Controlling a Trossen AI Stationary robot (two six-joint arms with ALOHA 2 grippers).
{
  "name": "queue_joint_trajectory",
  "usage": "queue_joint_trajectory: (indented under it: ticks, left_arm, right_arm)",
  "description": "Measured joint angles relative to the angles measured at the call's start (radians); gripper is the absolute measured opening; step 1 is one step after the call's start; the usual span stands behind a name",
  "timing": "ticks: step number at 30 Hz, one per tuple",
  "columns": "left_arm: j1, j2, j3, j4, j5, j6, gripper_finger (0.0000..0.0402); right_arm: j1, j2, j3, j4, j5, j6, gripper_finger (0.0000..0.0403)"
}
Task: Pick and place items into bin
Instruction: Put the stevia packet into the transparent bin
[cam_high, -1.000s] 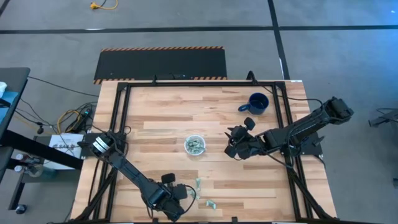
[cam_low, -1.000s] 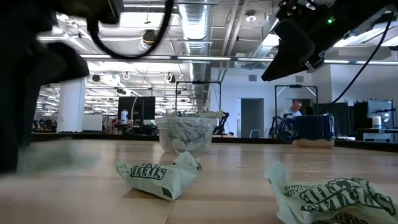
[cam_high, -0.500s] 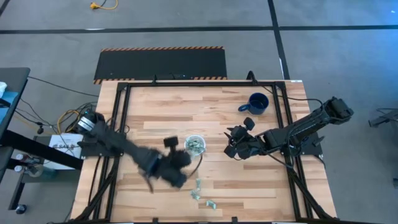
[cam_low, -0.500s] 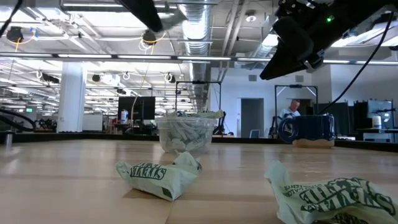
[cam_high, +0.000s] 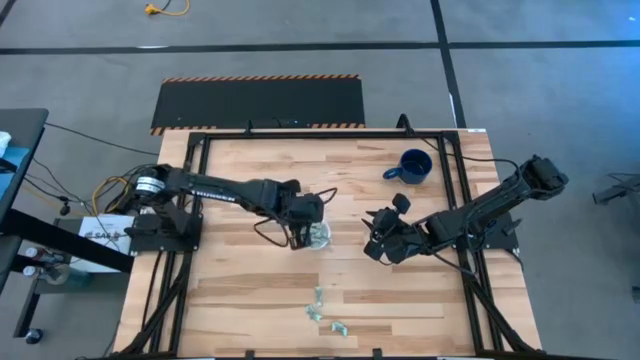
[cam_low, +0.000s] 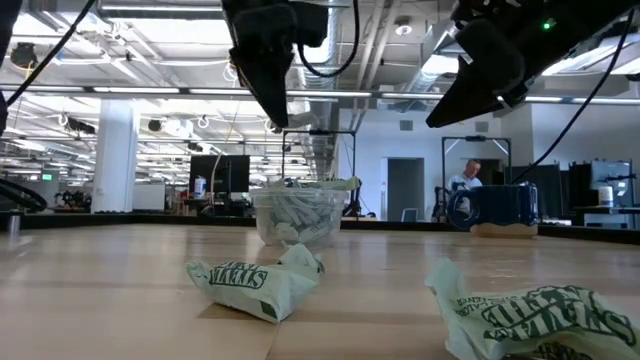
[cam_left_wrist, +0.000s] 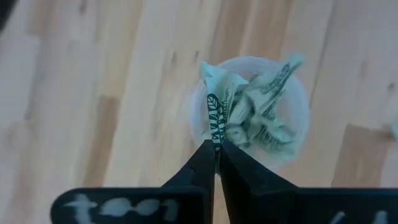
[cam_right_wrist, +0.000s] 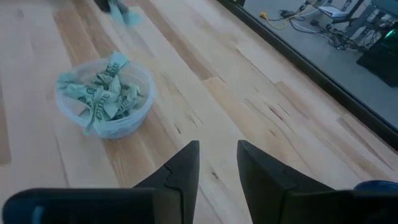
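Observation:
The bin, a small clear cup holding several wrapper pieces, stands on its base at mid-table. My left gripper hangs just above the cup's left rim, pointing steeply down, shut on one green-and-white wrapper. In the low view it is above the cup. Two loose wrappers lie near the table's front edge. My right gripper hovers open to the cup's right, with nothing between its fingers. My left gripper pinches the wrapper's lower end between its two fingertips. The fingers slant steeply down, coming from the table's left. The wrapper sticks out past the tips, lifted clear, over the cup's rim.
A dark blue mug stands at the far right of the table. The two loose wrappers show large in the low view. A black frame runs round the table's edge. A person shows far behind in the room.
My left gripper has swung from the table's near edge up and toward the far side, to above the cup, staying shut. The two loose wrappers and the cup have kept their places.

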Motion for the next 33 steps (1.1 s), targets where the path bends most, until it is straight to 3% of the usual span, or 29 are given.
queue_joint_trajectory:
  ticks: [7,17,26,33]
  left_arm:
    - [0.042,0.0,-0.102,0.131,0.11,0.028,0.0]
    - [0.042,0.0,-0.242,0.258,0.134,0.006,0.0]
    - [0.043,0.0,-0.262,0.32,0.122,0.007,0.0001]
    - [0.043,0.0,-0.262,0.331,0.146,0.005,0.0048]
  right_arm:
    - [0.0,0.0,0.0,0.002,0.0,0.0,0.0102]
    - [-0.002,0.0,0.0,0.002,0.001,0.0,0.0102]
    - [-0.002,0.0,0.0,0.01,0.001,0.0,0.0102]
    - [-0.002,0.0,0.0,0.01,0.001,0.0,0.0102]
